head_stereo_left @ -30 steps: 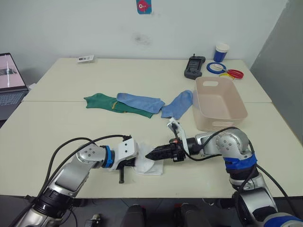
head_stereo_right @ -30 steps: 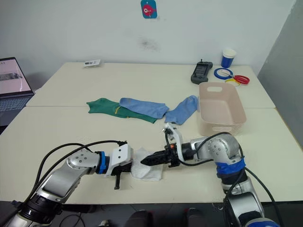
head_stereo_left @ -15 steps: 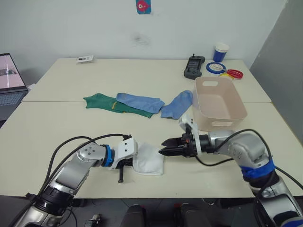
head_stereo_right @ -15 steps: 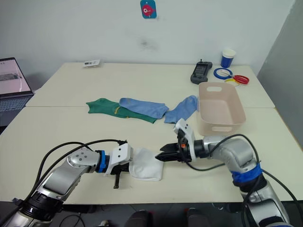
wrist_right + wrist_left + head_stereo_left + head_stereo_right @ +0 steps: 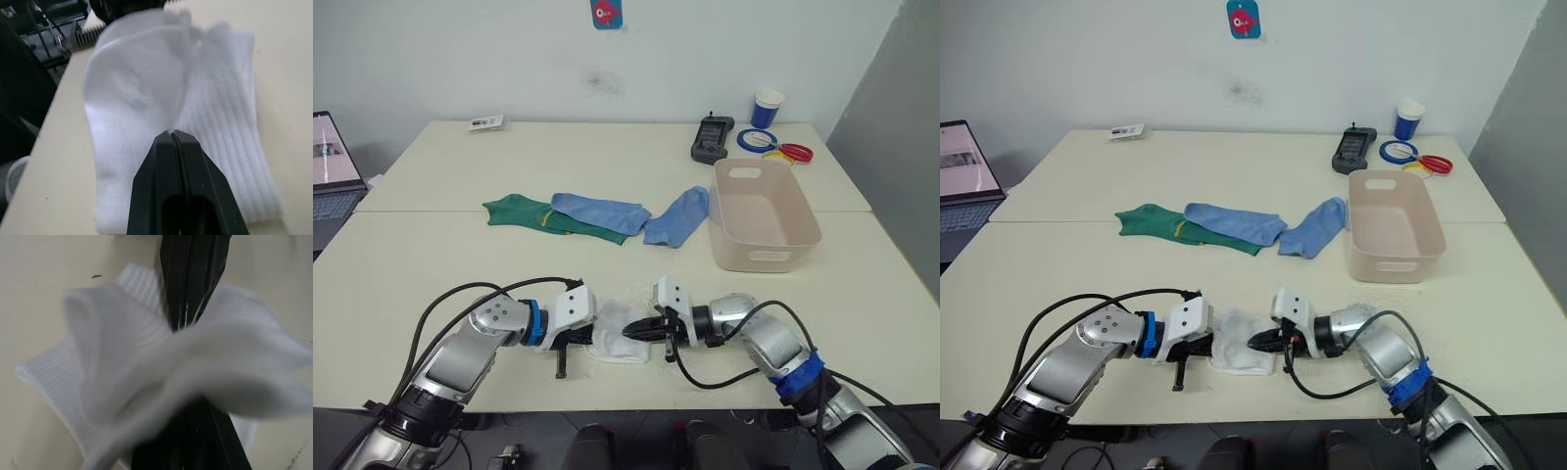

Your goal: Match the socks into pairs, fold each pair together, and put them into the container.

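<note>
A white pair of socks (image 5: 612, 335) lies bunched near the table's front edge. My left gripper (image 5: 590, 336) is shut on its left side, and the fabric drapes over the fingers (image 5: 193, 279). From the right, my right gripper (image 5: 634, 328) is shut, its tips (image 5: 171, 133) over the white fabric (image 5: 137, 98), with no cloth between them. Farther back lie a dark green sock (image 5: 521, 211), a light blue sock (image 5: 602, 211) overlapping it, and a second light blue sock (image 5: 677, 217). The pink-beige container (image 5: 769, 259) stands on the right, and nothing shows inside it.
At the back right are a black remote (image 5: 710, 137), a blue-and-white cup (image 5: 768, 106), tape rolls (image 5: 759, 140) and red scissors (image 5: 795, 152). A laptop (image 5: 333, 176) sits at the far left, and a small card (image 5: 487, 122) lies at the back.
My right gripper drew back to the right, then returned to the white socks and shut over them. The socks now look more bunched. The left gripper stayed shut in place.
</note>
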{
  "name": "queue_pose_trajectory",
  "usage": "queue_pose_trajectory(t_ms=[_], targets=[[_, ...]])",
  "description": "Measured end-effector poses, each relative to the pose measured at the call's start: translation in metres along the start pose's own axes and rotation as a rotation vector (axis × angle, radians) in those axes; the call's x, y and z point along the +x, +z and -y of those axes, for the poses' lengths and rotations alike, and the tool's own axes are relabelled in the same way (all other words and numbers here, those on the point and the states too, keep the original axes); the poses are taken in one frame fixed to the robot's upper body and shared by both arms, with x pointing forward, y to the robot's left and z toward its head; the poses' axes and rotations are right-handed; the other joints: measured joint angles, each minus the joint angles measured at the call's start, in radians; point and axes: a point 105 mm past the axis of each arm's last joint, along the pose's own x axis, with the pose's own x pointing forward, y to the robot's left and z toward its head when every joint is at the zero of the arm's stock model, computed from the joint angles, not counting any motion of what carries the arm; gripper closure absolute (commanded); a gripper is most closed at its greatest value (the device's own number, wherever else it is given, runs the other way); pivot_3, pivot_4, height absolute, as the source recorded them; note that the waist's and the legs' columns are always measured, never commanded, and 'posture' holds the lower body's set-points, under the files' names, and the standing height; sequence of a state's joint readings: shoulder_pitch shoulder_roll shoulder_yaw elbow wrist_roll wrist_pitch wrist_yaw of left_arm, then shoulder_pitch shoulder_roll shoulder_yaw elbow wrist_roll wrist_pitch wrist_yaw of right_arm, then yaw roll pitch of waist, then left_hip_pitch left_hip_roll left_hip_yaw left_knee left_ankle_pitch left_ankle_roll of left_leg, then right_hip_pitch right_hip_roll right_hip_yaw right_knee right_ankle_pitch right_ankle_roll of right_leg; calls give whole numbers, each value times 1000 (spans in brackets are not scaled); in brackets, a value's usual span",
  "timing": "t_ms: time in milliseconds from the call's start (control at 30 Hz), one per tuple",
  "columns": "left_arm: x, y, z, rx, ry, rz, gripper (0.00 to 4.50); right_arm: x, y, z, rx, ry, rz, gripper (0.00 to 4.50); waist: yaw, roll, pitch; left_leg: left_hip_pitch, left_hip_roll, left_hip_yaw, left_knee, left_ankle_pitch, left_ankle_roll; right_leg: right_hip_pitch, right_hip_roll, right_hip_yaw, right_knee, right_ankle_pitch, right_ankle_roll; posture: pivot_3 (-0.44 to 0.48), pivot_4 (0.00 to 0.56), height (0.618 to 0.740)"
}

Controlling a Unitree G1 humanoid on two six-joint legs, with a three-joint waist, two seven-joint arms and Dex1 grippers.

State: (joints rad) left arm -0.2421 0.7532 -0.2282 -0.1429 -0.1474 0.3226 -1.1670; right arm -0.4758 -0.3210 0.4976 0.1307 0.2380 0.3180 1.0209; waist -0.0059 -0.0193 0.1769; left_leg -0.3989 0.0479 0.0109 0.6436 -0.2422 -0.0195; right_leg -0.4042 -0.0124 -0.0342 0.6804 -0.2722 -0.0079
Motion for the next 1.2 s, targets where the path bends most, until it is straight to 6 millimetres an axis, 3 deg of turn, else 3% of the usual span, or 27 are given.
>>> queue_pose_trajectory(t_ms=[133, 300, 433, 567, 700, 833, 1000, 1100, 1200], targets=[[-8, -3, 3, -27, -7, -17, 4500, 4, 1, 2, -31, 8, 4, 4470, -6, -1, 0, 0, 2, -1, 0, 0, 0, 0, 2, 0, 0, 0, 0, 0, 150, 740], [-39, -5, 1, -114, -6, -43, 4500, 3, 2, 1, -33, 13, 4, 4470, -9, -3, 1, 0, 3, -2, 0, 0, 0, -1, 3, -1, 1, 0, -1, 0, 150, 740], [-72, 18, -19, -105, 74, 14, 4500, 1, 3, 0, -22, 19, -6, 4470, -8, -3, 1, -1, 2, -2, 0, 0, 0, -1, 3, 0, 0, 0, -1, 0, 150, 740], [-78, 44, -24, -74, 65, 108, 4500, 0, 10, -5, 9, 51, -3, 4470, -4, -3, 2, -2, 2, -2, 0, 0, 0, -1, 2, 0, 0, 0, -1, 0, 150, 740], [-65, 59, -25, -70, 74, 207, 4500, -11, 19, -3, 5, 27, 8, 4470, 0, -4, 2, -2, 2, -1, 0, 0, 0, -1, 2, 0, 0, 0, -1, 0, 150, 740], [-39, 59, -7, -89, 11, 241, 4500, -30, 23, 1, 24, -33, -2, 4470, 0, -4, 2, -2, 2, -2, 0, 0, 0, -1, 2, 0, 0, 0, -1, 0, 150, 740], [-20, 21, 8, -64, -11, 107, 4500, -46, 18, -7, 130, -85, -10, 4470, -1, -4, 2, -1, 3, -2, 0, 0, 0, -1, 2, 0, 0, 0, -1, 0, 150, 740], [-21, 0, -1, -5, 48, 31, 4500, -55, 21, -9, 187, -112, -3, 3922, 1, -4, 2, -1, 2, -2, 0, 0, 0, -1, 3, 0, 0, 0, -1, 0, 150, 740], [-22, -6, -6, 44, 71, 22, 4500, -63, 21, -6, 269, -155, -9, 2855, 2, -4, 2, -1, 2, -1, 0, 0, 0, -1, 1, 0, 0, 0, -1, 0, 150, 740]])
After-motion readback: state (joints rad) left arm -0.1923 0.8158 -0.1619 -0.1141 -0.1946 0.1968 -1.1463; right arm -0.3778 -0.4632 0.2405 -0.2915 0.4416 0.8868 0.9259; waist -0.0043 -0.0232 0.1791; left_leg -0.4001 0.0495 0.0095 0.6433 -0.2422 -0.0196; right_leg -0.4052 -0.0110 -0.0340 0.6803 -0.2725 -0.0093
